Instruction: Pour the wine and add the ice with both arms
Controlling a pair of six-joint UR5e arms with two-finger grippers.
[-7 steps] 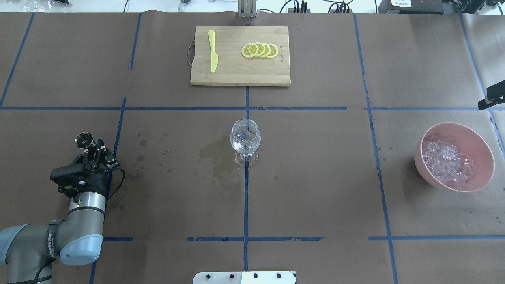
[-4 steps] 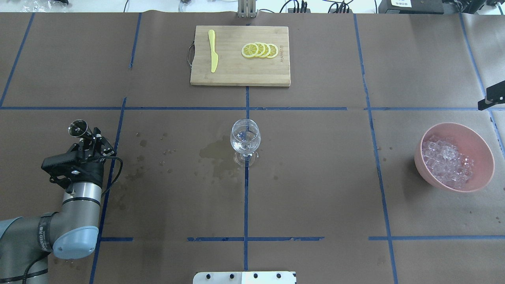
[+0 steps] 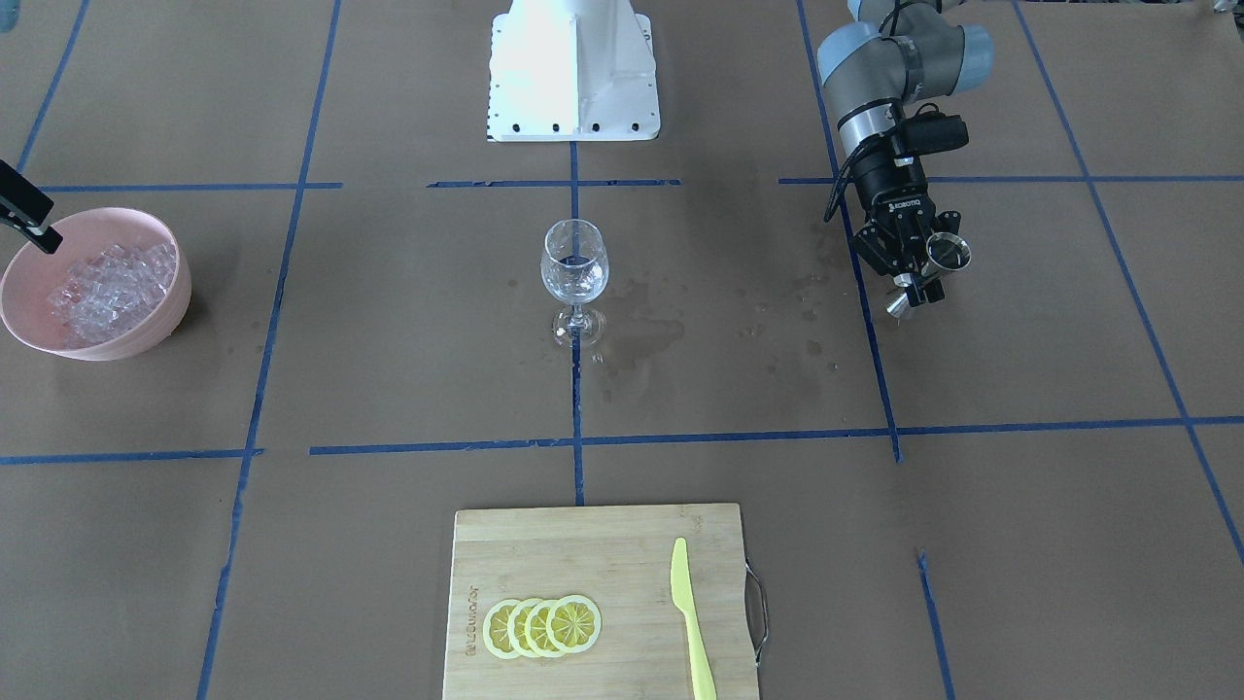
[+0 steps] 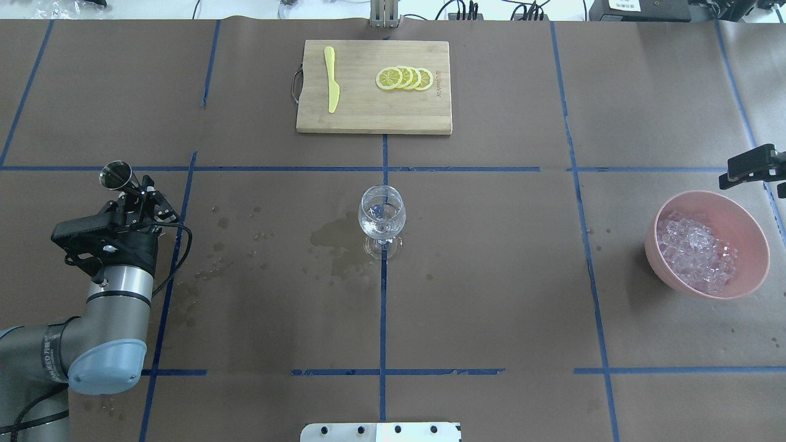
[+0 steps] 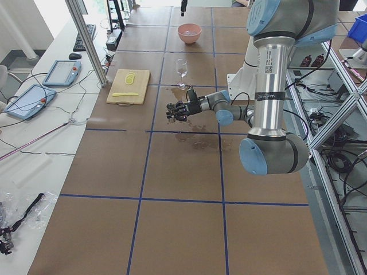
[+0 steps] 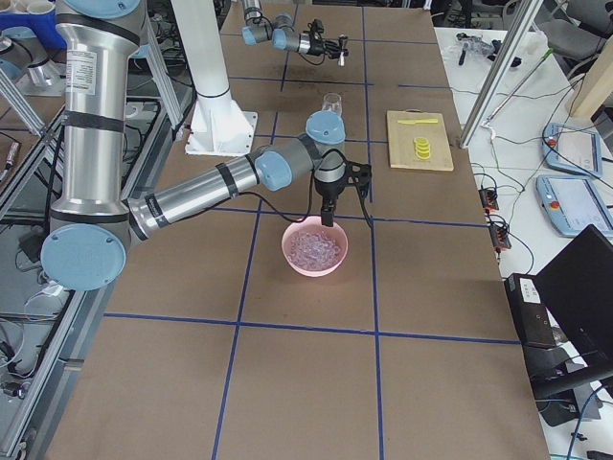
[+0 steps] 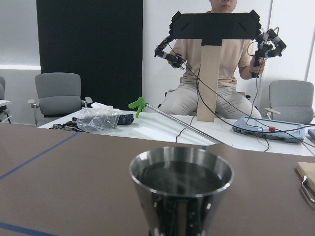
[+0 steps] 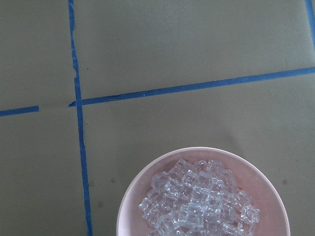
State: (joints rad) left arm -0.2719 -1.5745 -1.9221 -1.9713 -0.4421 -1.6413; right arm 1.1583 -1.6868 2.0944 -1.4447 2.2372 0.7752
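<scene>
Left fingers (image 4: 147, 184) around steel jigger (image 4: 116, 174), well apart from wine glass (image 4: 381, 212).

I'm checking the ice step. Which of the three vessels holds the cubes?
The pink bowl on the robot's right, heaped with ice; the metal cup in the left gripper holds none.

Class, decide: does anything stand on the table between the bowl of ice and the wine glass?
Nothing visible does. Only taped brown paper lies between the ice and the wine glass; the cutting board sits off to the side.
</scene>
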